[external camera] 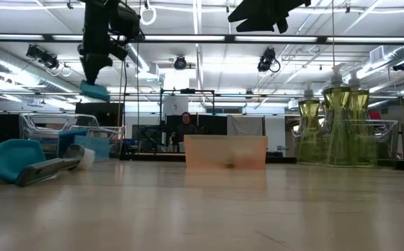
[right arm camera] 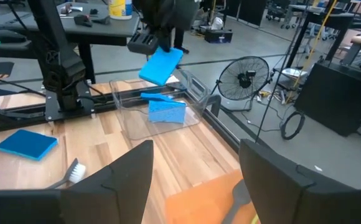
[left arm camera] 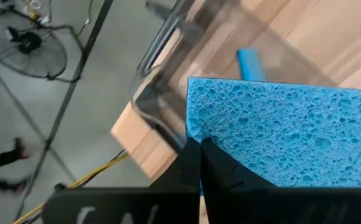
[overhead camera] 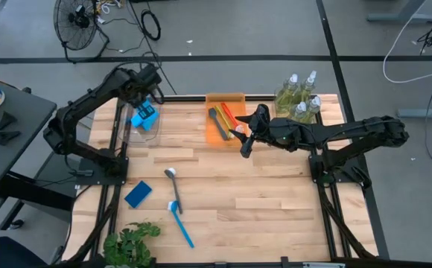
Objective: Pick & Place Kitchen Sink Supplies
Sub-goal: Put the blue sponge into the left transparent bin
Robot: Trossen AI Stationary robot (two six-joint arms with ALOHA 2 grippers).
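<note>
My left gripper (overhead camera: 148, 97) hangs shut on a light-blue sponge (left arm camera: 280, 130) above the clear bin (right arm camera: 131, 124) at the table's far left. Blue sponges (right arm camera: 167, 111) lie inside that bin. My right gripper (overhead camera: 246, 143) stands open over the table beside the orange tray (overhead camera: 217, 135), nothing between its fingers. The tray holds brushes (overhead camera: 227, 115). A dark-blue sponge (overhead camera: 138, 193) lies flat on the table, and a dark brush (overhead camera: 173, 184) and a blue brush (overhead camera: 182, 225) lie near it. Pump bottles (overhead camera: 298, 97) of yellow-green liquid stand at the far right. My left gripper pinches the light-blue sponge between its two fingers at one edge, near a corner (left arm camera: 197, 142). The fingers (left arm camera: 187, 165) come slanting down from above. The sponge (right arm camera: 160, 65) is lifted clear, tilted, hanging below the fingers over the bin.
A green leafy plant (overhead camera: 130, 246) stands at the near left corner. The bottles stand in a clear bin (external camera: 338, 143). Bare wood lies across the table's middle and near right (overhead camera: 275, 208). A person (external camera: 185, 125) sits far off beyond the table.
</note>
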